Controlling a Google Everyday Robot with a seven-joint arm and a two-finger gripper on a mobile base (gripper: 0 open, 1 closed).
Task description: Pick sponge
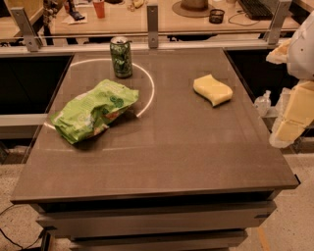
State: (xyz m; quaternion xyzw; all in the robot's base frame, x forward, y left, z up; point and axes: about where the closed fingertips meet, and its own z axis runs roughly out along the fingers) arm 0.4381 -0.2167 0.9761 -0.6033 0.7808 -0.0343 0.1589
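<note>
The sponge (213,89) is a pale yellow foam block with wavy edges. It lies flat on the right rear part of the brown table (162,157). My gripper (292,115) hangs at the right edge of the view, beyond the table's right side. It is lower right of the sponge and well apart from it, with nothing seen in it.
A wrinkly green snack bag (93,110) lies on the table's left half. A green drink can (121,57) stands upright at the back left. A white ring is marked on the tabletop (147,78). A desk with clutter (162,14) runs behind the table.
</note>
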